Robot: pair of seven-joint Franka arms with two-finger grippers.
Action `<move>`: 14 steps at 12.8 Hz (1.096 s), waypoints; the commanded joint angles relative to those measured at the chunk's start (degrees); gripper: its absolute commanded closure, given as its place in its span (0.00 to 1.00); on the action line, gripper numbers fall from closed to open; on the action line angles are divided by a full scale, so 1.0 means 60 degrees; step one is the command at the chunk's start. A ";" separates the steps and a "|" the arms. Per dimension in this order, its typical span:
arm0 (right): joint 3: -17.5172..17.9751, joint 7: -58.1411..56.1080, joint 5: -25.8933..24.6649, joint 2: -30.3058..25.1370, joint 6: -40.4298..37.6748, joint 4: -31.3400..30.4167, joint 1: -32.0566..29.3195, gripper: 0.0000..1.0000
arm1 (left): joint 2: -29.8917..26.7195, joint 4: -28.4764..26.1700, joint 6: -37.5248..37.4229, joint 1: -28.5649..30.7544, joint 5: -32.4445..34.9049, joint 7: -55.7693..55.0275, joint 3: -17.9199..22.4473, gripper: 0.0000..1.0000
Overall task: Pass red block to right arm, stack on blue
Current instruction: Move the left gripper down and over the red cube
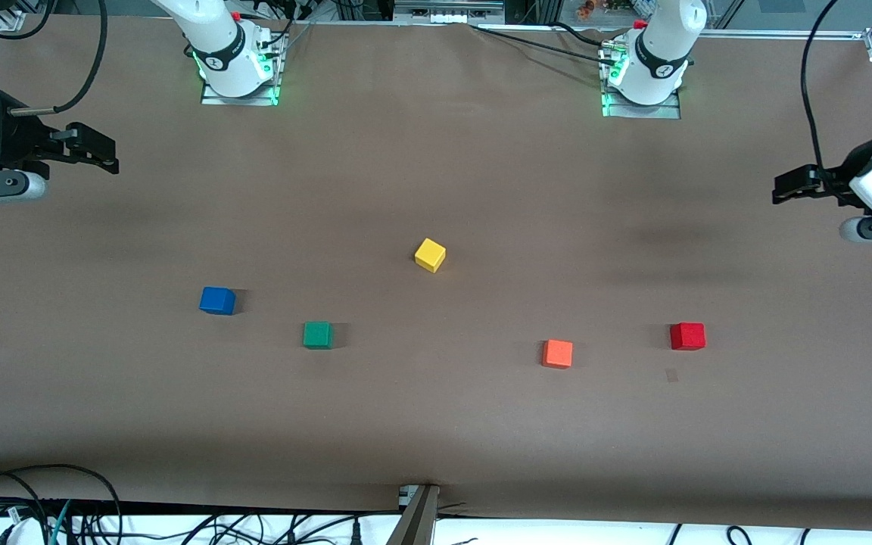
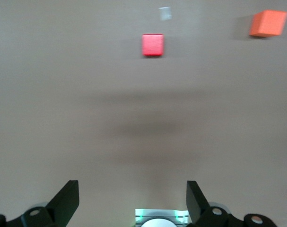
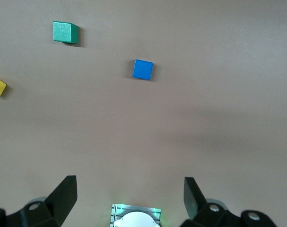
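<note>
The red block [image 1: 687,335] sits on the brown table toward the left arm's end, and also shows in the left wrist view [image 2: 152,45]. The blue block [image 1: 217,300] sits toward the right arm's end, and also shows in the right wrist view [image 3: 143,69]. My left gripper [image 1: 786,186] hovers high at its end of the table, open and empty [image 2: 133,189], well away from the red block. My right gripper [image 1: 105,154] hovers high at its own end, open and empty [image 3: 130,185], well away from the blue block.
An orange cube [image 1: 557,353] lies beside the red block, toward the table's middle. A green cube [image 1: 318,334] lies beside the blue block. A yellow cube [image 1: 430,254] sits mid-table, farther from the front camera. A small tape mark [image 1: 671,375] lies by the red block.
</note>
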 commanded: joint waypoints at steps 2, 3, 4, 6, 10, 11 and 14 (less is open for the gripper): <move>-0.0005 -0.0110 0.0229 0.0043 -0.0041 0.0127 -0.0033 0.00 | 0.0947 0.1584 -0.0211 0.0765 0.0774 0.3575 0.0084 0.00; -0.0005 -0.0110 0.0229 0.0043 -0.0041 0.0127 -0.0033 0.00 | 0.1444 0.2111 -0.0065 0.1145 0.0760 0.4865 0.0186 0.00; -0.0005 -0.0110 0.0244 0.0043 -0.0041 0.0127 -0.0033 0.00 | 0.1971 0.2566 0.0241 0.1540 0.0745 0.6081 0.0202 0.00; -0.0005 -0.0110 0.0288 0.0043 -0.0041 0.0127 -0.0033 0.00 | 0.2662 0.2834 0.1074 0.2288 0.0629 0.8105 0.0173 0.00; -0.0005 -0.0110 0.0288 0.0043 -0.0041 0.0127 -0.0033 0.00 | 0.4024 0.2834 0.3125 0.3402 -0.0948 1.3025 0.0158 0.00; -0.0005 -0.0110 0.0288 0.0043 -0.0027 0.0127 -0.0033 0.00 | 0.4346 0.2849 0.3347 0.3680 -0.1505 1.3979 0.0158 0.00; -0.0005 -0.0110 0.0288 0.0057 -0.0012 0.0127 -0.0092 0.00 | 0.5415 0.2863 0.3437 0.4267 -0.3466 1.6033 0.0158 0.00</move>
